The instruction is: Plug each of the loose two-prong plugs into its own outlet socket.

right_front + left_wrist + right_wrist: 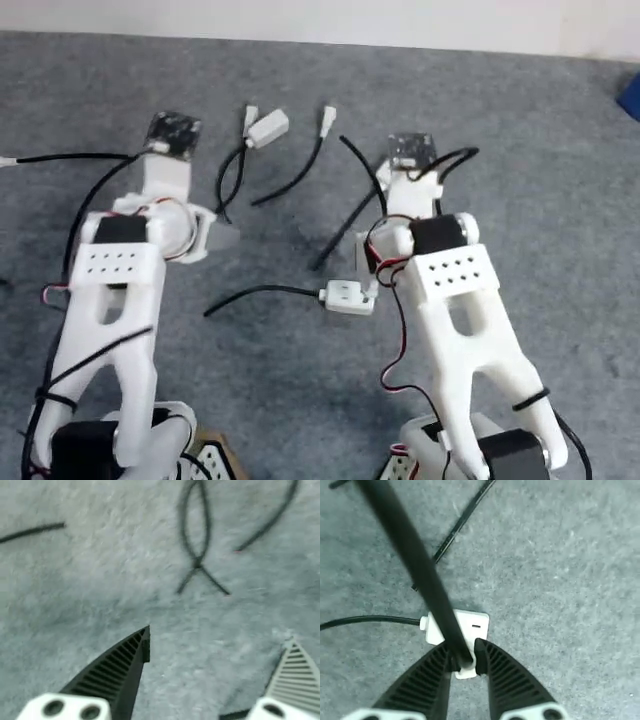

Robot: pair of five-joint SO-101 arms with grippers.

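While the right gripper (466,656), jaws narrow, pinches a white plug (465,672) against the outlet socket (480,620) mid-tabletop (560,180), the left gripper (218,635) hangs w/ jaws wide, holding nothing. A 2nd socket (268,127) and a loose plug (328,120) lie nr the far edge. Risk: unanchored socket slides under the push; prongs misalign if the stiff cable (410,555) twists the plug askew.

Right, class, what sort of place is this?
Probably a robotics test bench: a white left arm and right arm over grey carpet, with a corded plug and outlet socket laid out.
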